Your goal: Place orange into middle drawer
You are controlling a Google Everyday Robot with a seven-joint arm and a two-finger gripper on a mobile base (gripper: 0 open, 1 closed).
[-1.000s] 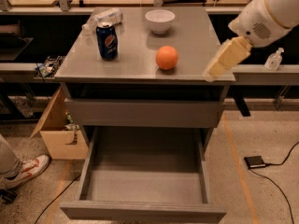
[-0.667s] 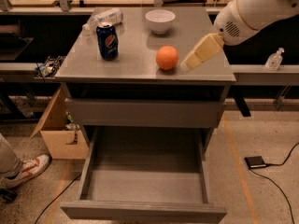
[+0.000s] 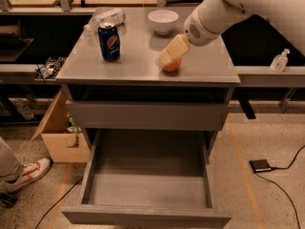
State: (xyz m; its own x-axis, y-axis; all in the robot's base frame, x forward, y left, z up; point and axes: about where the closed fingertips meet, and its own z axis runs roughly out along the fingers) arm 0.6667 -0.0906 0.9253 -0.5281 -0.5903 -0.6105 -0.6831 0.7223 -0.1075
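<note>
The orange sits on the grey cabinet top, right of centre. My cream-coloured gripper comes down from the upper right on the white arm and sits right over the orange, hiding its upper part. Only the fruit's lower edge shows under it. The middle drawer is pulled wide open below, near the floor, and its grey floor is bare. Another grey drawer above it shows only a flat closed front.
A blue soda can stands at the cabinet top's left, a plastic bottle lies behind it, and a white bowl sits at the back. A cardboard box and a person's shoe are at the left. A black device with a cable lies on the floor at the right.
My gripper has moved left from the cabinet top's right edge to the orange and now covers its top. The orange, can, bowl and drawer have not moved.
</note>
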